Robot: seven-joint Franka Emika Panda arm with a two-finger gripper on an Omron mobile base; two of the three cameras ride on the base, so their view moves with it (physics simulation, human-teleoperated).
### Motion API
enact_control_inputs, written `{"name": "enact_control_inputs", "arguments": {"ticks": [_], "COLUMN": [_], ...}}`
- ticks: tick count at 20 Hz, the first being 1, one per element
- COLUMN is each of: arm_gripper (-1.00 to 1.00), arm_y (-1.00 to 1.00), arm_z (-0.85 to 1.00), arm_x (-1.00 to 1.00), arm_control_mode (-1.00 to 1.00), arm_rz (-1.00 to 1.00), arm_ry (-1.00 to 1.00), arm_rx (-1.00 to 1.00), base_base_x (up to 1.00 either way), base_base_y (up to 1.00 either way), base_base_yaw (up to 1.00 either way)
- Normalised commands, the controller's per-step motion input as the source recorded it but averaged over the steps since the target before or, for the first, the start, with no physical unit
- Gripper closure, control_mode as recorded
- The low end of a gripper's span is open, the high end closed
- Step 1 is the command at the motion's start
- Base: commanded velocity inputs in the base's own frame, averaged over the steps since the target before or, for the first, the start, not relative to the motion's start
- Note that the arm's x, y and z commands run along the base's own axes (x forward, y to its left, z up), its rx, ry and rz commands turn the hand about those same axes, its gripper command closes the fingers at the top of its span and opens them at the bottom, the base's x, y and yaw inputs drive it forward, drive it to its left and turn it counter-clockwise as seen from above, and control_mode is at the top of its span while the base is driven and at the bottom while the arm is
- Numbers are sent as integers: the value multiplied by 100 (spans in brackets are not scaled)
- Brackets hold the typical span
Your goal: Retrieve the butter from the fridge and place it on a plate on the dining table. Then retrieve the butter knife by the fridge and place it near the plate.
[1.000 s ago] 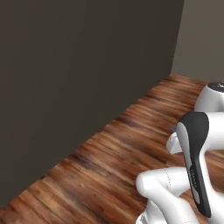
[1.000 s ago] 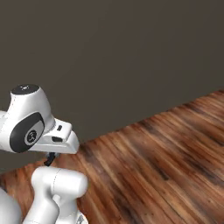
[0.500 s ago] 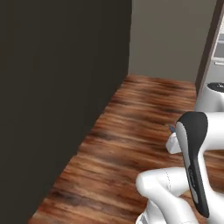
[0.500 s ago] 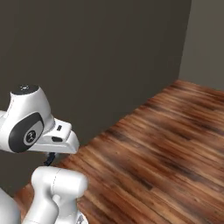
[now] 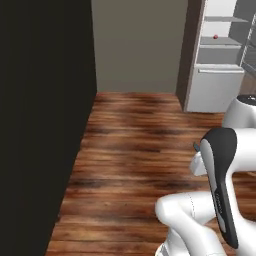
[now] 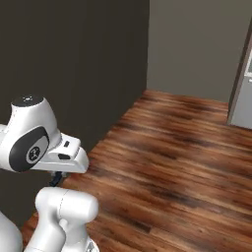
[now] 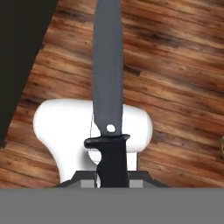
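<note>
The butter knife [image 7: 107, 78] has a long grey blade and a black handle. My gripper [image 7: 113, 177] is shut on that handle, and the blade points up the hand view over the wooden floor. The fridge [image 5: 216, 75] stands open at the far right in the left base view, with pale shelves and a lower drawer. Its grey side [image 6: 242, 93] shows at the right edge of the right base view. My arm is folded close above the base. The butter, the plate and the dining table are out of view.
A tall dark wall [image 5: 40, 115] runs along the left, and a grey wall [image 5: 140, 45] closes the far end. Wooden floor [image 6: 177, 162] stretches ahead toward the fridge. A small red lump [image 5: 215, 36] lies on a fridge shelf.
The whole picture has shifted as the base turned. The dark wall slid to the left and the fridge came into sight. The arm keeps its pose with the knife held.
</note>
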Motion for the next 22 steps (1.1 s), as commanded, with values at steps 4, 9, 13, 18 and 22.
{"name": "enact_control_inputs", "arguments": {"ticks": [4, 9, 13, 18, 22], "arm_gripper": [100, 100, 100, 100, 100], "arm_y": [0, 0, 0, 0, 0], "arm_z": [0, 0, 0, 0, 0], "arm_x": [0, 0, 0, 0, 0], "arm_control_mode": [100, 100, 100, 100, 100], "arm_rz": [0, 0, 0, 0, 0], "arm_ry": [0, 0, 0, 0, 0], "arm_rx": [0, 0, 0, 0, 0], "base_base_x": [100, 91, 81, 87, 96], "base_base_y": [24, 7, 0, 0, 11], "base_base_yaw": [-55, -62, -65, -63, -61]}}
